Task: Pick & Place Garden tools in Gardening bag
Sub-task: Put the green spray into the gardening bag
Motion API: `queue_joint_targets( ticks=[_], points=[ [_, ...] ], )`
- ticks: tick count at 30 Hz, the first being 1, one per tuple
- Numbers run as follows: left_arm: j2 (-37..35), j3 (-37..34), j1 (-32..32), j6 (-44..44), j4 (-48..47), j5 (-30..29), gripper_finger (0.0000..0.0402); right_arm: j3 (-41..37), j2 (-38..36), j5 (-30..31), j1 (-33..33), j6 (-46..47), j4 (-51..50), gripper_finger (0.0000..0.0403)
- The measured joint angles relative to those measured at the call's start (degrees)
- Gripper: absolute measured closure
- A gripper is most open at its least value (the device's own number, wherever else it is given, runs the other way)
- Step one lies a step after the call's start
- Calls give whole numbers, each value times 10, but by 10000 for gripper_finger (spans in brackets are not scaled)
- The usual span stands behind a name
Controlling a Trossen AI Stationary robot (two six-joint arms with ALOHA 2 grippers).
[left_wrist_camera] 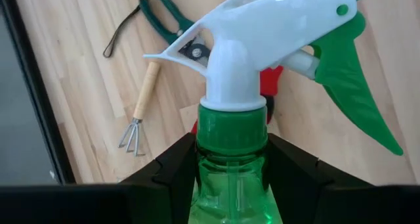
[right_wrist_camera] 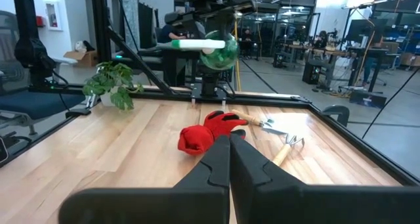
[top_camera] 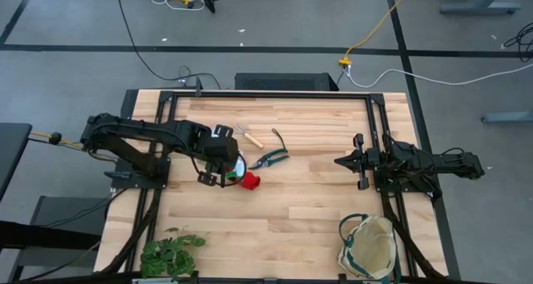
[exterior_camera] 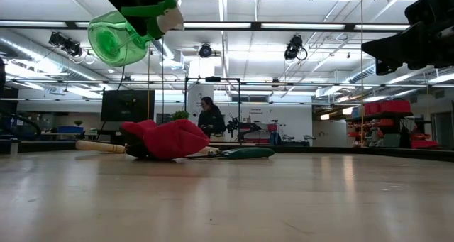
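My left gripper holds a green spray bottle with a white trigger head high over the table's left middle. Below and beside it lie a red glove, dark pruning shears, a wooden-handled hand rake and a trowel, all flat on the wood. The cream gardening bag with green trim stands at the near right corner. My right gripper waits shut at the right side, level, touching nothing. My left gripper pinches the bottle's neck, just below the green collar, between its two fingers. The fingers come steeply from above, one on each side of the neck. The bottle is lifted well clear of the table and tilted, its trigger head beyond the fingertips.
A leafy green plant bunch lies at the near left corner. Black frame rails run along the table's far and side edges. Bare wood stretches between the tools and the bag. People stand in the room beyond the table.
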Motion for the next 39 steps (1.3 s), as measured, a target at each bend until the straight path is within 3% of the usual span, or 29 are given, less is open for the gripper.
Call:
queue_joint_targets(
  ticks=[28,39],
  points=[
    [13,1,60,-61,50,0,234,0,0,0,0,0,0,401],
    [34,1,101,-72,100,37,234,0,0,0,0,0,0,401]
  ],
)
